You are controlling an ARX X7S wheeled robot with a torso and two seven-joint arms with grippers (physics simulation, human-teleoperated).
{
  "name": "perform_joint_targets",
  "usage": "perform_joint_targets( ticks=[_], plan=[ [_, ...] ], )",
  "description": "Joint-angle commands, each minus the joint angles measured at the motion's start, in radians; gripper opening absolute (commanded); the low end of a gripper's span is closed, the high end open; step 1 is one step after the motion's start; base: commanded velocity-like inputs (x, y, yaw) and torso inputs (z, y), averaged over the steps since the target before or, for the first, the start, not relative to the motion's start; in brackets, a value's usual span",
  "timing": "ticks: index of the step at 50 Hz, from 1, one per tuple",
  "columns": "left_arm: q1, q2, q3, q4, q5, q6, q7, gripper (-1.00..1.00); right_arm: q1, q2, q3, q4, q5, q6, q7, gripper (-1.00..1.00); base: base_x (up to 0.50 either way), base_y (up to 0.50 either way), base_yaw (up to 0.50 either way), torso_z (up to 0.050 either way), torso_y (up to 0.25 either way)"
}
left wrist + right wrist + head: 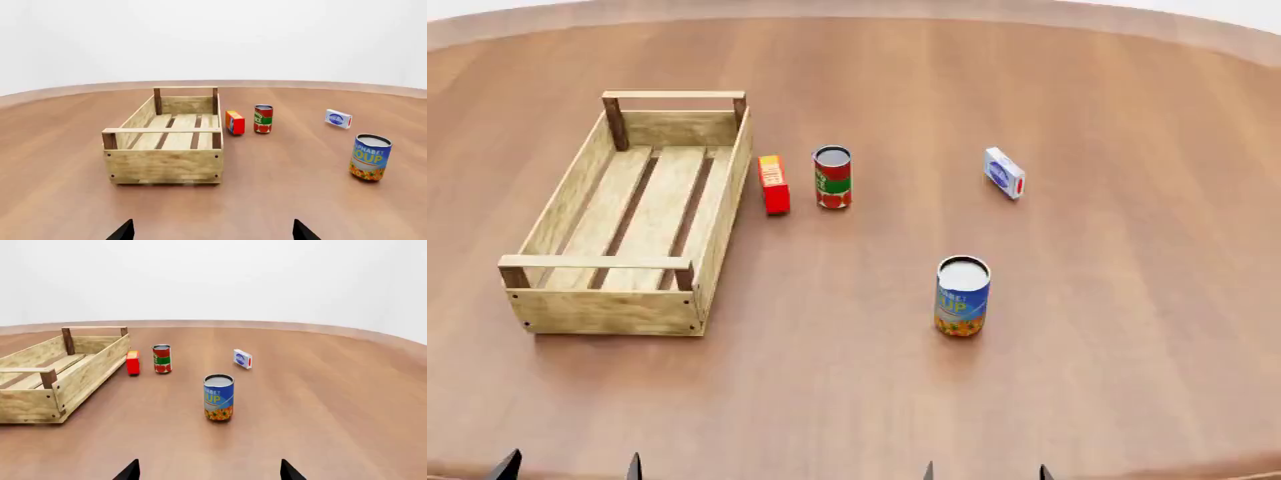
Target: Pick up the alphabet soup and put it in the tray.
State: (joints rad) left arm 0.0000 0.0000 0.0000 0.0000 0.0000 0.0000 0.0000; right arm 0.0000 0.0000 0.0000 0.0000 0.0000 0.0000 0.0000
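Brown wood table (1121,380) under plain white walls. Your alphabet soup (962,296) stands upright, long axis vertical, pale top up, well right of the tray (607,310) and apart from everything. Tray's long axis runs away from you; a red box (774,184) sits just beside its right wall, with a red-green can (833,177) next to that. A small white box (1004,173) lies farther right. Wrist views show the soup label's lettering; head view barely does. Left gripper (212,231) and right gripper (209,471): only fingertips visible, spread wide, probably holding nothing.
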Motion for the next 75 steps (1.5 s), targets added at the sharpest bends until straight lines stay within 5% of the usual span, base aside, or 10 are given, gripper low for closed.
perform_joint_targets(
  ticks=[1, 42, 75],
  plan=[
    [-0.005, -0.015, 0.016, -0.008, -0.016, -0.004, -0.022, 1.0, 0.004, 0.014, -0.016, 0.0, 0.023, 0.003, 0.023, 1.0, 0.0, 0.0, 0.0, 0.0, 0.0],
    [-0.014, -0.086, 0.101, -0.009, -0.108, -0.023, -0.086, 1.0, 0.017, 0.09, -0.13, 0.026, 0.039, -0.038, 0.104, 1.0, 0.36, 0.36, 0.0, 0.0, 0.0],
    [-0.019, -0.116, 0.141, -0.018, -0.148, -0.022, -0.115, 1.0, 0.027, 0.12, -0.17, 0.04, 0.07, -0.033, 0.141, 1.0, 0.5, 0.11, 0.0, 0.0, 0.0]
  ],
)
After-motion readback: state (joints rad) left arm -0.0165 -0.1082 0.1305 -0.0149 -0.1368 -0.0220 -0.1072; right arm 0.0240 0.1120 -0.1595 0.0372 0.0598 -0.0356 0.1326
